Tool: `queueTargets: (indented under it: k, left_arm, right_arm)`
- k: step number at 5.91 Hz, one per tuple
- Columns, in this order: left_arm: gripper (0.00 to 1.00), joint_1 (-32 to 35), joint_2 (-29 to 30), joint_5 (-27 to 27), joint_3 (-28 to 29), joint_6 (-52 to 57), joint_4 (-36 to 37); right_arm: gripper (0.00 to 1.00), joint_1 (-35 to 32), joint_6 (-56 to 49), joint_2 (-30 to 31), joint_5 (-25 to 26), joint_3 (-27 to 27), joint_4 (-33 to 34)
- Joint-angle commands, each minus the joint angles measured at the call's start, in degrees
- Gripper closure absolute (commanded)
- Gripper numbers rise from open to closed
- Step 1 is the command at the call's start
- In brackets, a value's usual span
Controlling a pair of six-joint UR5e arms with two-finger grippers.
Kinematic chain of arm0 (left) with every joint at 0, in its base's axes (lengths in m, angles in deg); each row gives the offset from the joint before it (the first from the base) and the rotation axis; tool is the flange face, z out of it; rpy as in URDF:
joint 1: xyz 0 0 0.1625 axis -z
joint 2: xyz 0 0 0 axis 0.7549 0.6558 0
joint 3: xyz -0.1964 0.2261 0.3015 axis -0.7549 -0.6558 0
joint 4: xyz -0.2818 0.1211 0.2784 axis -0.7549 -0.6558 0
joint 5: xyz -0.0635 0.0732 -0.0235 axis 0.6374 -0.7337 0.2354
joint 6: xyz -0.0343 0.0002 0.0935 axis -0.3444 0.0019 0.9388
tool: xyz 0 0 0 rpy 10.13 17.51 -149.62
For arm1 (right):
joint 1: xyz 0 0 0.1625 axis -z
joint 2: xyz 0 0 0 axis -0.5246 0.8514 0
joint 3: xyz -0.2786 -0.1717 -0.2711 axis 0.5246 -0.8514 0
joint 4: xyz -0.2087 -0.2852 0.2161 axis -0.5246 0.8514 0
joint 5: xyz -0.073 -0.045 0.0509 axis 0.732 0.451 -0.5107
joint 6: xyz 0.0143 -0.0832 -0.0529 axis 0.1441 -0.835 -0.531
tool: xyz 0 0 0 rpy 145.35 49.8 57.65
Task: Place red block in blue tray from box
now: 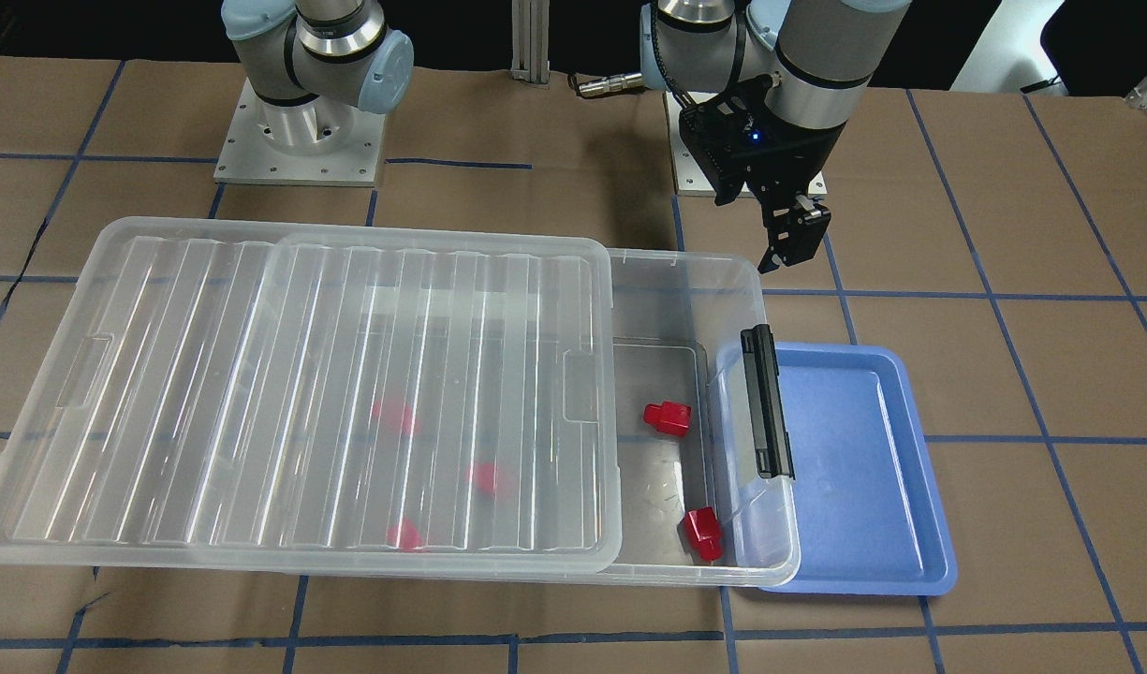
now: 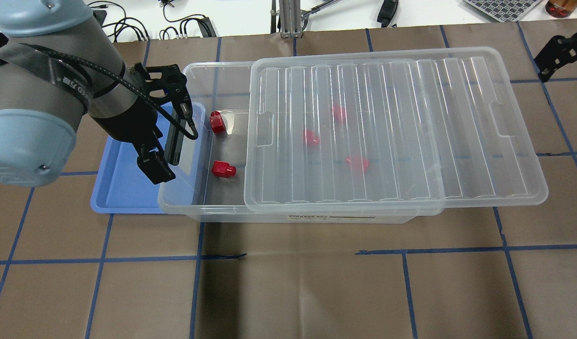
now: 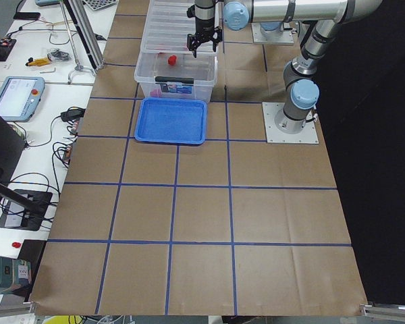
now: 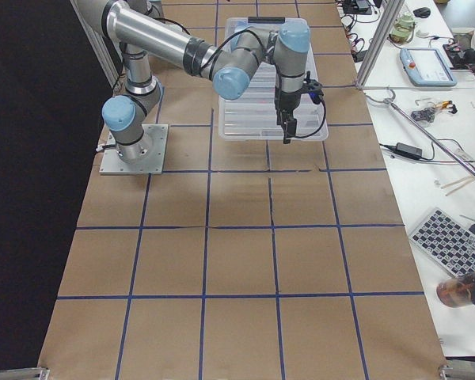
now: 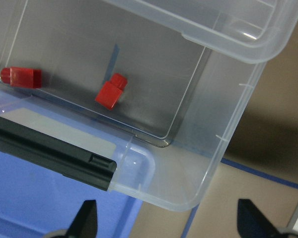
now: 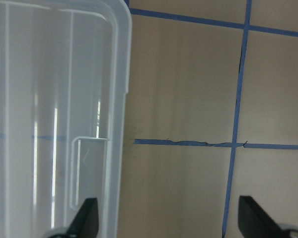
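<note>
Red block (image 5: 111, 92) in box (image 5: 208, 163), apart from left hand (image 5: 168, 220), spread over corner

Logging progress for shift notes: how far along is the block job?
Done: the lid sits offset, leaving the box open at its tray end, with two red blocks exposed. In hand: nothing; the left pincer hangs open and empty near that end. Left: grasp a block and put it in the blue tray, which is empty.

Overhead faces front view, both over box (image 1: 671, 300)
</note>
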Motion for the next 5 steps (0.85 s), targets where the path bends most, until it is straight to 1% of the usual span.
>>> queueTargets:
  k: [1,2,3,4,5]
  left_arm:
    - [0.03,0.8,2.9,0.3,1.2,9.4,3.2]
    - [0.03,1.4,3.3,0.6,1.0,11.3,4.2]
    - [0.03,1.7,4.2,0.8,0.8,11.2,5.0]
    - [0.03,2.7,7.6,0.9,1.2,11.3,7.5]
    - [0.02,5.4,10.3,-0.1,1.2,11.7,11.0]
  right_arm:
    - [0.00,-6.1,11.6,0.7,-2.9,-7.1,-11.2]
    - [0.00,-9.9,17.3,0.7,-2.9,-8.2,-13.1]
    - [0.00,-14.7,23.4,0.7,-3.0,-8.2,-13.4]
    - [0.00,-19.1,30.3,0.7,-3.2,-8.2,-13.8]
    - [0.00,-21.4,34.1,0.6,-6.2,-8.2,-13.8]
